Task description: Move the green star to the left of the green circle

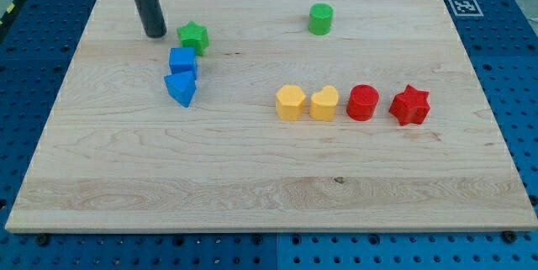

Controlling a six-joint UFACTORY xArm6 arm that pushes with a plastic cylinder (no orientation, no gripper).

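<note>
Tip: my tip (155, 34) rests on the table (269, 211) just beside the green star (193, 36), at its 9 o'clock, with a thin gap or bare contact; I cannot tell which.
Gripper: none on this arm, only the bare rod, so nothing opens, closes or holds anything.
Green star: near the table's 11 o'clock corner, well apart from the green circle (320, 18), which lies toward its 3 o'clock and slightly higher.
Goal spot: bare wood at the circle's 9 o'clock, with an open lane between the two green blocks.
Neighbours: a blue cube (182, 60) sits just at the star's 7 o'clock, with a blue wedge-like block (181, 88) touching it at 6 o'clock.
Risk of spin: a push off the star's middle would probably turn it on its points and let it slide off the rod toward 12 or 6 o'clock.
Risk of snag: a push angled low could drag the star across the blue cube and shift both blue blocks.
Risk of overshoot: too long a push would likely knock the circle toward 3 o'clock.
Bystanders: yellow hexagon (290, 102), yellow heart (324, 103), red circle (363, 102) and red star (409, 105) lie well below the lane, unlikely to interfere.
</note>
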